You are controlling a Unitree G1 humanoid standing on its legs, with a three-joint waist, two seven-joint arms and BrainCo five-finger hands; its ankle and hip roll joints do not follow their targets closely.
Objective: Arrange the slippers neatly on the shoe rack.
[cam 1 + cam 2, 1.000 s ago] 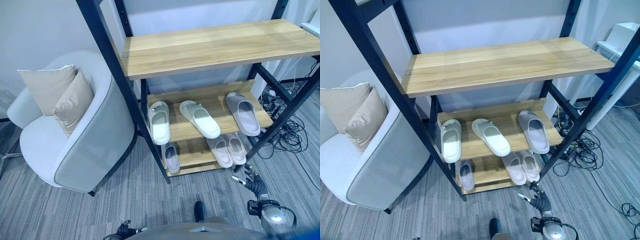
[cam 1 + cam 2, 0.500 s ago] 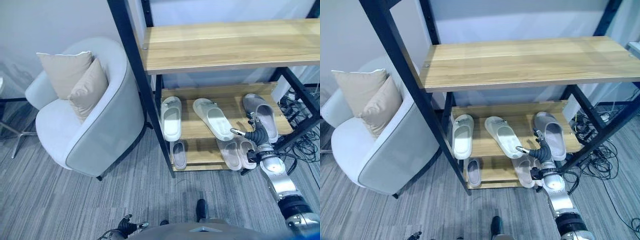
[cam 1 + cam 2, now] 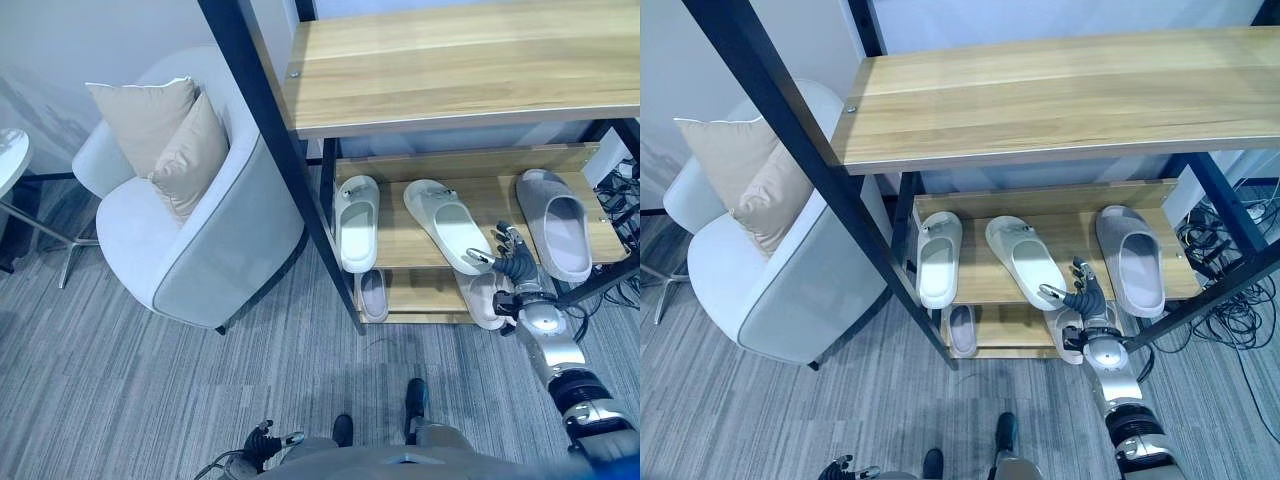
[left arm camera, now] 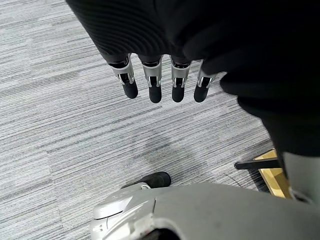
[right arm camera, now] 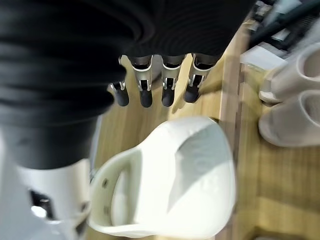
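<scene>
- Right hand, fingers spread and holding nothing, hovers at the heel of the angled white slipper, centre frame.
- Left hand, fingers relaxed, hangs over carpet.
- Shoe rack: three slippers on the middle shelf; at least three on the bottom shelf.

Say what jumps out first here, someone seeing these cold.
The shoe rack with its broad wooden top shelf dominates, and on its middle shelf three slippers lie: a white slipper at the left, a skewed white slipper in the centre, a grey slipper at the right. The right hand reaches with open fingers at the skewed one's near end. A pale armchair with two beige cushions sits left of the rack.
</scene>
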